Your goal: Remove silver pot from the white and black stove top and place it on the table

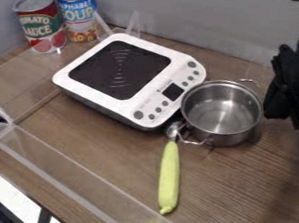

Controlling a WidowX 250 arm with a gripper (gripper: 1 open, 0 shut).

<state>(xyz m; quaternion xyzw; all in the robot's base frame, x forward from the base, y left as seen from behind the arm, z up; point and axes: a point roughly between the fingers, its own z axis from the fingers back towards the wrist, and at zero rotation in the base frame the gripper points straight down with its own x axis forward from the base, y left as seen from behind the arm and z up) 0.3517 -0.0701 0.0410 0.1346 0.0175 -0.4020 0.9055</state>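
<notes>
On the one table [77, 161] stood one stove [125, 78], one steel pot [221, 114] and two labelled cans [40, 22], with one metal utensil with a yellow-green handle lying there. One black gripper [289, 97] was in view.

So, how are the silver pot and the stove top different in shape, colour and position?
The silver pot is round, shiny steel and open-topped; the stove top is a flat white rounded square with a black surface. The pot stands on the table, off the stove top, beside its button corner. Both rest on the table.
</notes>
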